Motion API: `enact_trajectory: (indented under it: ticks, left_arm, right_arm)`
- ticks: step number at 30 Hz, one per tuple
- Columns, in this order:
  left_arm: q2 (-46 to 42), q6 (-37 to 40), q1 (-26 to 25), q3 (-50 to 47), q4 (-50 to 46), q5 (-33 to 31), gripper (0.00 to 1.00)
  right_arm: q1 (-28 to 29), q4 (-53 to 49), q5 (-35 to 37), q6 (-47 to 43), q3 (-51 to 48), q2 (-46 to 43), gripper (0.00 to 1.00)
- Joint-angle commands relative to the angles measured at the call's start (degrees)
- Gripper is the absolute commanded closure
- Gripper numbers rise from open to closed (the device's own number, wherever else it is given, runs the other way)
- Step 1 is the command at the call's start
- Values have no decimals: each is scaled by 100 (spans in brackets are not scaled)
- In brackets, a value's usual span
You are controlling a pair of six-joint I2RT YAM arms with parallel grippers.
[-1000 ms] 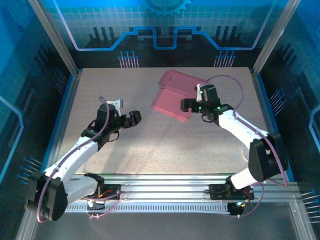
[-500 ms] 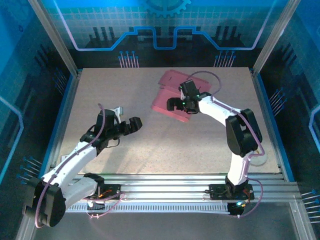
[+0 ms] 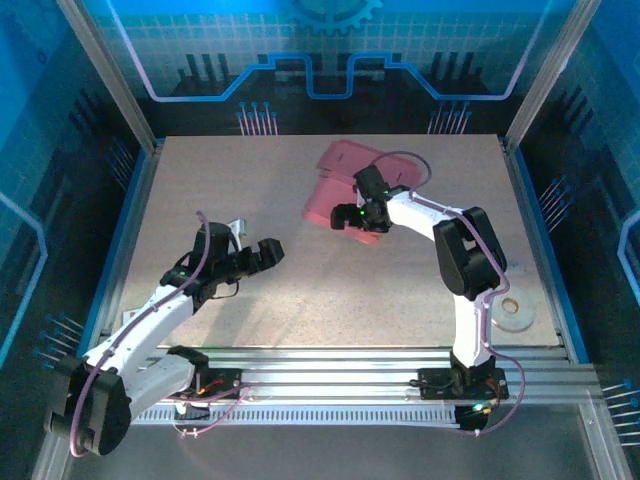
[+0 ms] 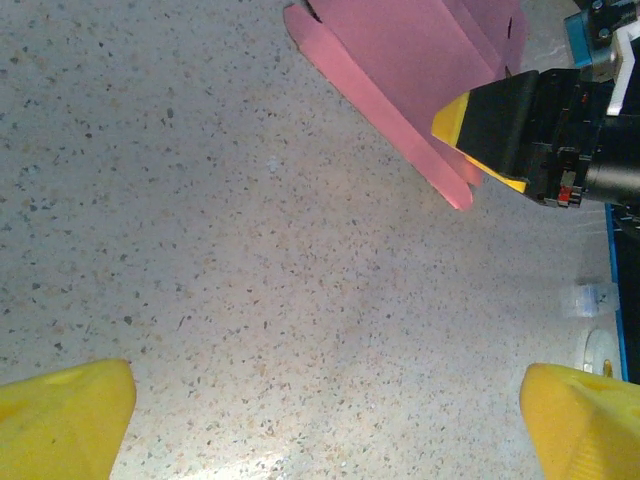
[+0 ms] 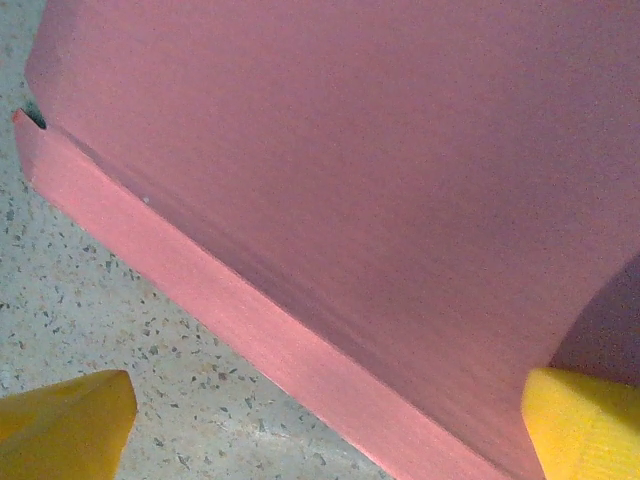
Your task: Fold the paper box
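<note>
The paper box (image 3: 332, 192) lies on the far half of the speckled surface (image 3: 400, 300), a little right of the middle. From above, its near right corner shows just below the right end effector. What shows is a pink panel with a second, round-cornered flap reaching beyond it toward the back wall. The creases between them are hard to make out at this range.

The right end effector (image 3: 350, 218) hangs over the near edge of the box with its fingers spread as far as they go and nothing between them. In the right wrist view, one yellow fingertip (image 5: 585, 420) sits over the pink card and the other over bare surface. Whether either tip touches cannot be told. That view shows only part of the box (the card runs out of frame at the top and right). A paler pink strip runs along the near edge of the box, with a small dark notch at one corner.

The box's inner side is turned out of sight, so what it holds, if anything, cannot be told.

The left end effector (image 3: 268, 247) is well apart from the box, above open surface, jaws fully spread and empty. Its own camera catches just the two yellow tips at the bottom corners, with the box and the other arm's finger at the top.

A pale ring (image 3: 517, 310) lies near the right edge, its make unclear.
</note>
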Motion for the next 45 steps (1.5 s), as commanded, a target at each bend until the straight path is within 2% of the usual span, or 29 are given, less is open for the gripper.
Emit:
enact_trajectory:
  ticks: [1,11,17,25,31,35,40,45]
  left_arm:
    - [-80,22,-27,156,-195,81,1]
    - [108,325,-27,453,-603,67,1]
    - [136,436,-26,560,-810,-3,1]
    - [262,464,-26,685,-947,151,1]
    - [320,535,-83,670,-768,609,1]
    - [598,709,-141,901,-805,405,1]
    - [1613,1005,-219,1809,-999,289,3]
    - [2828,1371,-350,2969,-1246,180,4]
  right_arm:
    - [23,-121,-217,38,0,59,0]
    - [317,58,-433,-597,-1264,-692,0]
    - [917,98,-472,-957,-2306,-1433,0]
    - [1660,17,-129,-818,-3572,-2596,0]
    - [1648,-409,224,-427,-3780,-3874,0]
    - [1272,-685,380,27,-3727,-4470,0]
    - [594,-546,-107,473,-3862,-4833,0]
    - [387,89,-548,806,-4154,-4881,0]
